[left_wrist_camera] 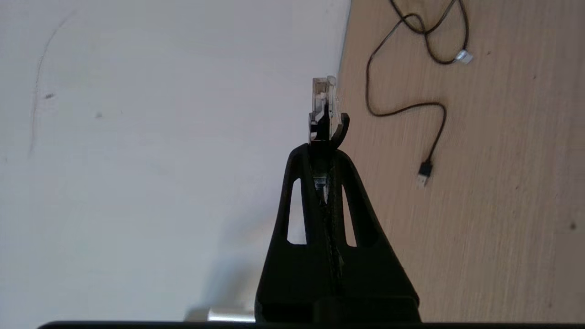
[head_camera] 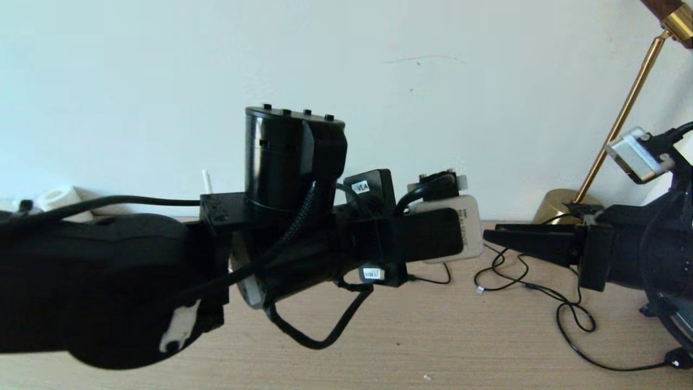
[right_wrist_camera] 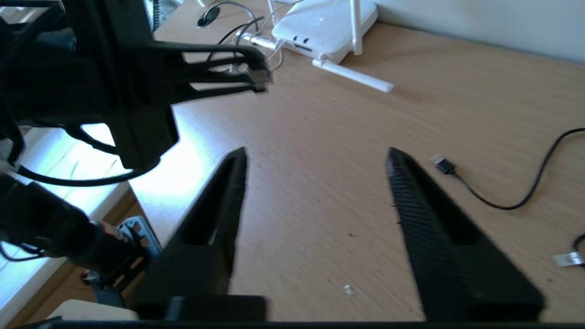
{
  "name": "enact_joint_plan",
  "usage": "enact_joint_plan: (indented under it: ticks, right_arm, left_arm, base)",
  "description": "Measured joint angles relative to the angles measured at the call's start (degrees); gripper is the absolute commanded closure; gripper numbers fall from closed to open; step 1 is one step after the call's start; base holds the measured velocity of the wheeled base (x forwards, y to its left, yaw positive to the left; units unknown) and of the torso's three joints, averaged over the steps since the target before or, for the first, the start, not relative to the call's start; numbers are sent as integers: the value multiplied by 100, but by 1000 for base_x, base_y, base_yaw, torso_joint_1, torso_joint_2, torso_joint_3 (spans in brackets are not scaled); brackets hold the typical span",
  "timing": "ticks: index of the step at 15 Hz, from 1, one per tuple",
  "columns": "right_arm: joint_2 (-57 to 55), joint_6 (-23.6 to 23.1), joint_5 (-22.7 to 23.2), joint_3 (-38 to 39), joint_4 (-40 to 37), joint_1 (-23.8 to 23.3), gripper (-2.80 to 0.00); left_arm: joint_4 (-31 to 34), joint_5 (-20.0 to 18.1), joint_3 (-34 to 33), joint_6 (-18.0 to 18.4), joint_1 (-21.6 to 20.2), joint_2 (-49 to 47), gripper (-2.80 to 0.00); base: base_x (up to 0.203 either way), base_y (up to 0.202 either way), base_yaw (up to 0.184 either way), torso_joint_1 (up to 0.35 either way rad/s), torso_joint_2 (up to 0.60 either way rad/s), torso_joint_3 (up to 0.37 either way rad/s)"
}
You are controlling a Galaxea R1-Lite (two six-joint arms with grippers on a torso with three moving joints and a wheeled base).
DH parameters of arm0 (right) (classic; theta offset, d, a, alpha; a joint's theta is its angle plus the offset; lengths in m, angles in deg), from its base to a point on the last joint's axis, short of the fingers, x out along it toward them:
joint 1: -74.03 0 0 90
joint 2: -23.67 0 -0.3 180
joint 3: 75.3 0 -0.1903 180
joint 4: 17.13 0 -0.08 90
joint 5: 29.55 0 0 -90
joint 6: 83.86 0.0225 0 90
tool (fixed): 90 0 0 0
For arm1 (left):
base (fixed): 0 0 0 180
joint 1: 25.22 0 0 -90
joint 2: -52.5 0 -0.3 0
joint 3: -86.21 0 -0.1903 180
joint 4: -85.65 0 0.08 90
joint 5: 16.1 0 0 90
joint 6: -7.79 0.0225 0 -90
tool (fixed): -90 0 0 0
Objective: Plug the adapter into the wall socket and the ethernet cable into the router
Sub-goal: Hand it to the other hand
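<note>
My left gripper (left_wrist_camera: 322, 148) is shut on the ethernet cable's plug (left_wrist_camera: 322, 98), whose clear tip sticks out past the fingertips. It hovers above the wooden table, close to the wall, turned on its side. In the right wrist view the same plug (right_wrist_camera: 261, 75) points toward the router (right_wrist_camera: 320, 27), which lies far back by the wall with one antenna flat on the table. My right gripper (right_wrist_camera: 315, 153) is open and empty over bare table, its tips (head_camera: 498, 238) facing the left gripper (head_camera: 457, 233). The adapter and the wall socket are not identifiable. A white rounded block (head_camera: 470, 227), my left wrist camera, sits in front of my left fingers.
A thin black USB cable (right_wrist_camera: 441, 163) lies looped on the table to the right, its plug (left_wrist_camera: 425, 173) loose. A brass lamp (head_camera: 622, 119) stands at the back right, its cord trailing to a switch (head_camera: 679, 357). The table's front edge (right_wrist_camera: 137, 196) is near my right gripper.
</note>
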Motion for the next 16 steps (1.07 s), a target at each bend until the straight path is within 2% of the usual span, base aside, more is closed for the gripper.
enact_joint_plan:
  ticks: [13,16]
  right_arm:
    - [-4,24,-10,-67,2,232,-280]
    - [-4,96,6,-87,7,229,-280]
  left_arm:
    - [-113,-11,306,-16,275,-377,0]
    - [-116,-5,363,-160,346,-418,0]
  base:
    - [0,0,0,0,0,0]
    - [0,0,0,0,0,0]
